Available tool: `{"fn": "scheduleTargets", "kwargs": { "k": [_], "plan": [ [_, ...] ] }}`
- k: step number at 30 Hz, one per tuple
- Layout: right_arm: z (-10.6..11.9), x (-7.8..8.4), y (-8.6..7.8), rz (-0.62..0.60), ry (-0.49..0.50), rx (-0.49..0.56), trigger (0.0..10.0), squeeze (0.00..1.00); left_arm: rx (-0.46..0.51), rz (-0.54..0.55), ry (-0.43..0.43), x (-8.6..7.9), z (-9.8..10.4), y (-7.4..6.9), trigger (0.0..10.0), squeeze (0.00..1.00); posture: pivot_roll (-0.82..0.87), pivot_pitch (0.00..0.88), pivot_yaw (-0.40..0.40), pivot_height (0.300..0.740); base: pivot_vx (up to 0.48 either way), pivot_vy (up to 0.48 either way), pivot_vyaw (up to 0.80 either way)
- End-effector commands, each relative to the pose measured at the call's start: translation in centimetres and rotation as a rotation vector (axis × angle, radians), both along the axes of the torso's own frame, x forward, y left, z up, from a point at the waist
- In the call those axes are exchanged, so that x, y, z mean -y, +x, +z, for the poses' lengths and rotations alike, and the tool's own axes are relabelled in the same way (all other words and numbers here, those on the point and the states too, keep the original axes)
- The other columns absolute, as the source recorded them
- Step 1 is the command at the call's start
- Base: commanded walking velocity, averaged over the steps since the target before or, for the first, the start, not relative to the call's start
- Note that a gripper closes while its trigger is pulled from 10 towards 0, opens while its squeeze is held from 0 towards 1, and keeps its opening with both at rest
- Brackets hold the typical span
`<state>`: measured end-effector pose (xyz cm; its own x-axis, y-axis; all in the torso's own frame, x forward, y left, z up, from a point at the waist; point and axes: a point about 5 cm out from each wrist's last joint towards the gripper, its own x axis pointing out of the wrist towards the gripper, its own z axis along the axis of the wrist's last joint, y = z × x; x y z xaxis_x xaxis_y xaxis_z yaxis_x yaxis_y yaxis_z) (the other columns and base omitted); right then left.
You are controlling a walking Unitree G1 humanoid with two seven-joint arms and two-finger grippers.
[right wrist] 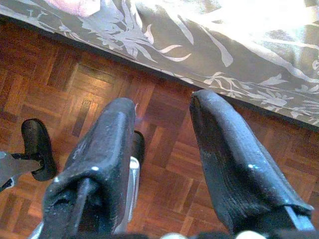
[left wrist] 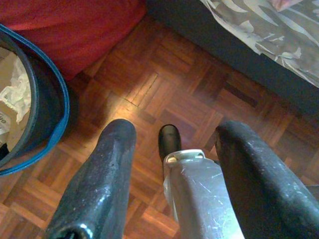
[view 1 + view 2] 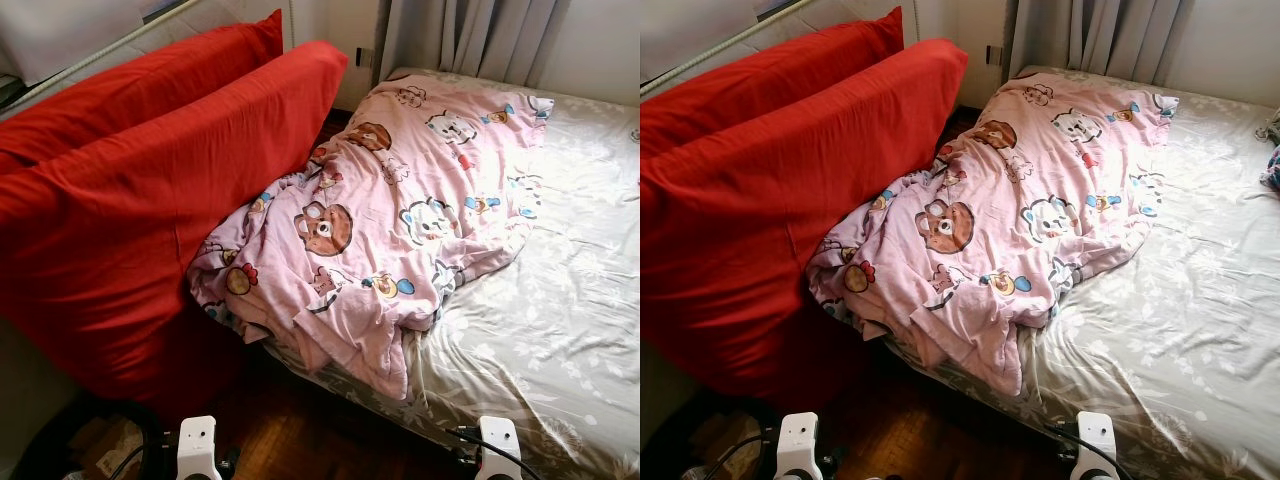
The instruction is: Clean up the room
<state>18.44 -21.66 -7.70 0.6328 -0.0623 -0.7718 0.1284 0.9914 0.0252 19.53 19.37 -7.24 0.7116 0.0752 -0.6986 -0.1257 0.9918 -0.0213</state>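
A crumpled pink blanket (image 3: 380,220) printed with cartoon animals lies bunched on the left half of the bed (image 3: 570,300), one corner drooping over the near edge. Two big red pillows (image 3: 150,190) lean against the wall and the bed's left side. Both arms hang low beside the bed's near edge. My left gripper (image 2: 177,130) is open above the parquet floor (image 2: 164,74), with nothing between its fingers. Just below the overhanging floral sheet (image 1: 239,40), my right gripper (image 1: 162,104) is also open and holds nothing.
A dark bin with a blue rim (image 2: 47,99), holding paper and cardboard, stands on the floor by the red pillows, close to my left gripper. Grey curtains (image 3: 470,35) hang behind the bed. A small colourful item (image 3: 1272,165) lies at the bed's right edge.
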Motion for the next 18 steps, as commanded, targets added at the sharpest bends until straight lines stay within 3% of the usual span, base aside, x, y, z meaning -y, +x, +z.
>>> {"fn": "scheduleTargets", "kwargs": {
  "k": [1, 18],
  "plan": [
    [-0.3, -0.06, -0.53, -0.014, 0.013, -0.023, 10.0, 0.0, -0.035, 0.01, 0.002, -0.27, -0.44, -0.8, 10.0, 0.0, -0.01, 0.135, -0.003, 0.74, 0.0, 0.0, 0.0],
    [-0.3, -0.08, -0.51, -0.012, 0.012, -0.024, 10.0, 0.0, -0.037, 0.013, 0.001, -0.29, -0.45, -0.81, 10.0, 0.0, -0.01, 0.133, -0.004, 0.74, 0.0, 0.0, 0.0]
  ]
}}
